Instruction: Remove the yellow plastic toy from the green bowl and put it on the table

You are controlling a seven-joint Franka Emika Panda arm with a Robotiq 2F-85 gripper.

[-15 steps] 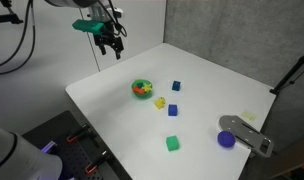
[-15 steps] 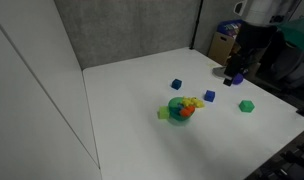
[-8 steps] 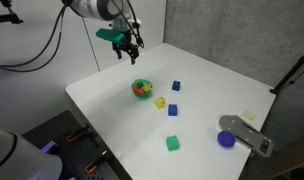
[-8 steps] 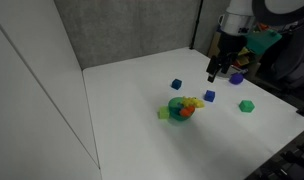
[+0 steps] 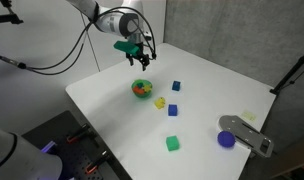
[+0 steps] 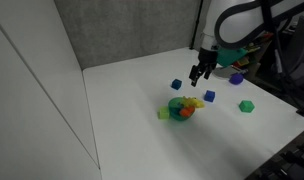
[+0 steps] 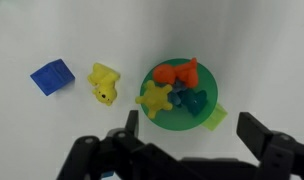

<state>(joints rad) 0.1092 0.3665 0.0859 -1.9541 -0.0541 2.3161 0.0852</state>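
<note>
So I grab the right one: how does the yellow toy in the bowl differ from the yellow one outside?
The bowl toy is star-shaped; the outside toy is longer, lumpier. The bowl toy lies in the green bowl beside an orange toy; the outside toy lies on the table. Both are bright yellow.

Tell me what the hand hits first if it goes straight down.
Probably the green bowl, near its rim by the teal toy: in the wrist view the open hand sits above that side. Depth is unclear, so this is a guess.
</note>
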